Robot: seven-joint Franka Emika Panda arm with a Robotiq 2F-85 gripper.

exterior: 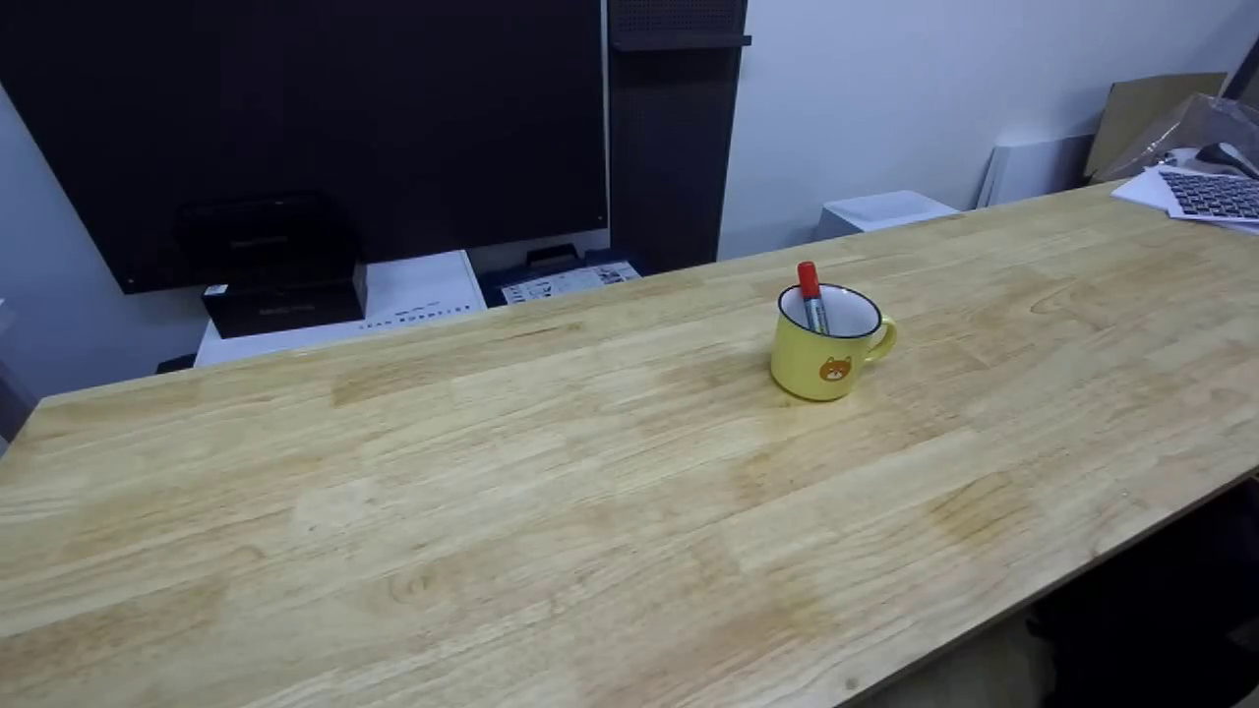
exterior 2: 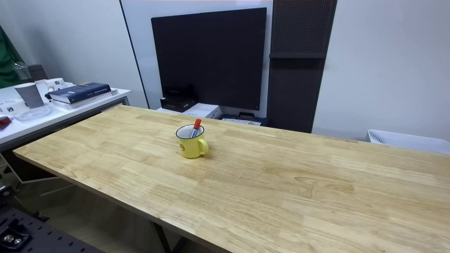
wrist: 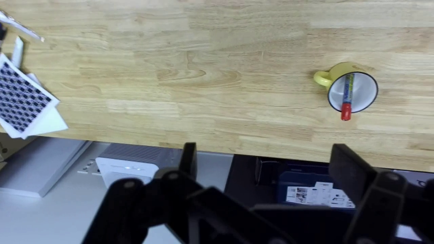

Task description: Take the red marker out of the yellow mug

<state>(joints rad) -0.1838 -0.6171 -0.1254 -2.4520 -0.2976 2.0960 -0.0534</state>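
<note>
Pale walls (exterior 2: 386,77) rise behind a long wooden counter (exterior: 492,511) in both exterior views, with a large black panel (exterior 2: 211,59) also in the backdrop. Patterned paper (wrist: 23,96) lies near one edge of the counter in the wrist view, where the robot's pincer (wrist: 264,152) is seen with its two dark fingers spread wide. Well apart from it, upright on the counter, sits a yellow mug (exterior: 818,352) with a side handle, dark rim, white interior and orange animal face. Tilted inside the mug is the red marker (exterior: 813,303), its red cap standing above the rim.
</note>
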